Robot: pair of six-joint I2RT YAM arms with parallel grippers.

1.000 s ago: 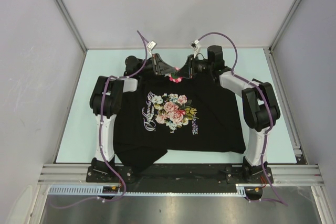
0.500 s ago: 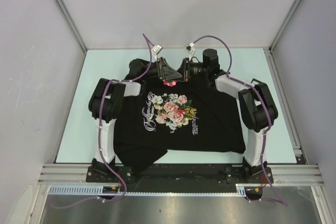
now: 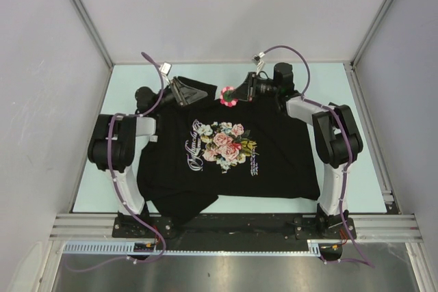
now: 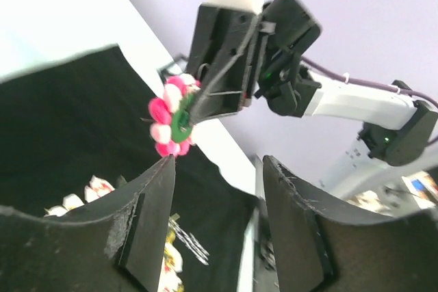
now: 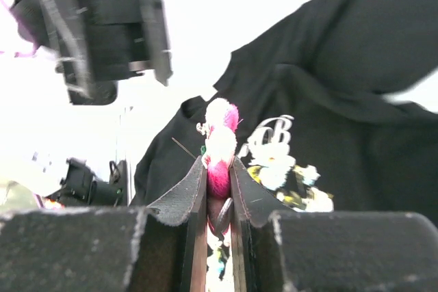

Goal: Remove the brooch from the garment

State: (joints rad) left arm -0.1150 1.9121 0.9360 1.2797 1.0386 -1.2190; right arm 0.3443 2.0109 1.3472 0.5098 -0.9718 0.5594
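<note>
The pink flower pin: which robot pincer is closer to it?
Right. The right pincer is shut on the pink flower brooch, pinching it between its fingers. The left pincer is open, off to the brooch's left side and not touching it.

Left pincer (image 4: 219,169) agape, right pincer (image 5: 217,169) clamped.

In the right wrist view the brooch (image 5: 220,148) sits between the fingers (image 5: 181,203) of the right gripper (image 5: 217,172), its lower petals and pin hidden. Up-left of the brooch, the left gripper (image 5: 106,29) is blurred and cut off by the top edge. In the left wrist view, the printed bouquet (image 4: 96,193) below the brooch is mostly hidden behind a finger.
</note>
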